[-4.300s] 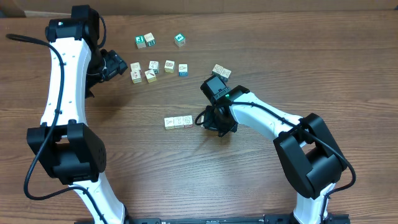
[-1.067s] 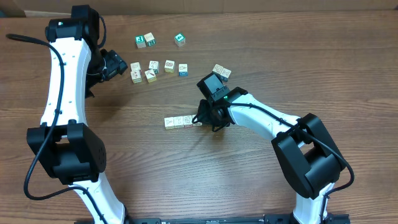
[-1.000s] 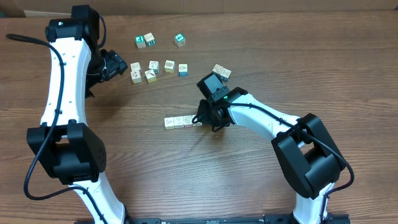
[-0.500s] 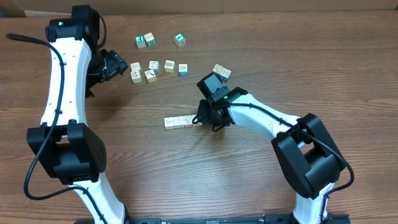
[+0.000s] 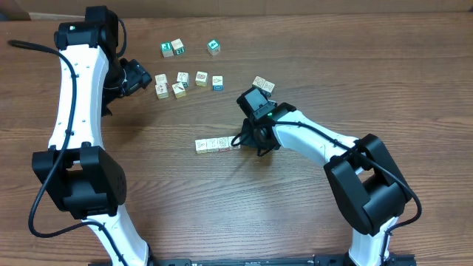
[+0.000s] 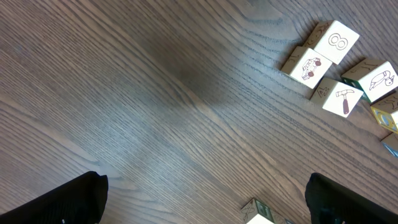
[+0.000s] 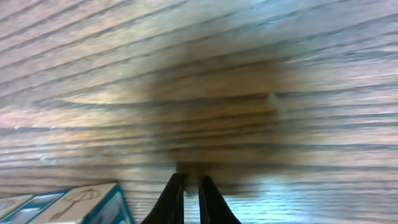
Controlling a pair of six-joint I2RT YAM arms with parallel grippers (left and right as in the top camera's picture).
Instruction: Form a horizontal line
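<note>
- A straight row of small pale wooden cubes with printed pictures (image 5: 214, 144) lies near the middle of the tabletop (image 5: 222, 214), the cubes touching side to side (about four, though the end one sits half under the right arm's wrist).
- Judged from that, the line is largely formed. Whether the end cube sits flush cannot be told from overhead.
- Left over are a loose cluster of pale picture cubes (image 5: 202, 78) and three cubes with green faces (image 5: 168, 49) toward the far edge, plus a pair of pale cubes (image 5: 263, 84) just beyond the right arm (image 5: 310, 140). Whether these should join the row is unclear.
- The right jaws are pinched together on nothing, with the fingertips (image 7: 176, 199) low over the wood just beside a blue-edged cube (image 7: 81, 205), probably the row's end.
- The left jaws stand wide apart and empty near the loose cluster, their fingers (image 6: 62, 199) over bare wood.
</note>
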